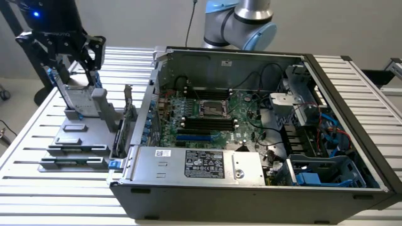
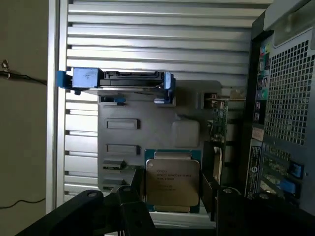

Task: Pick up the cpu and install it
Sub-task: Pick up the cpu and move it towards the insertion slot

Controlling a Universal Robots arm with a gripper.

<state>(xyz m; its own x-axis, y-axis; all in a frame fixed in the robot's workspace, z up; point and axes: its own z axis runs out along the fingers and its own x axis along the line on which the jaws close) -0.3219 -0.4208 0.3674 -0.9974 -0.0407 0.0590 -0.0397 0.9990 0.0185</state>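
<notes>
The cpu [image 2: 172, 179], a small square chip with a silvery top and green edge, hangs between my gripper's [image 2: 172, 189] two black fingers [image 2: 134, 192], which press on its opposite sides. It looks lifted above the grey holder plate [image 2: 147, 132]. In the exterior view my gripper [image 1: 70, 61] is high at the exterior view's left, over that holder plate [image 1: 75, 136], well apart from the open computer case [image 1: 251, 186]. The dark metal-framed motherboard socket [image 1: 213, 109] lies in the middle of the board inside the case.
An upright silver hard drive [image 1: 78, 96] with blue brackets stands on the holder just below my gripper, also visible as the drive [image 2: 130, 78] in the wrist view. An expansion card [image 1: 129, 113] stands between holder and case. Cables and a power supply [image 1: 201, 165] crowd the case.
</notes>
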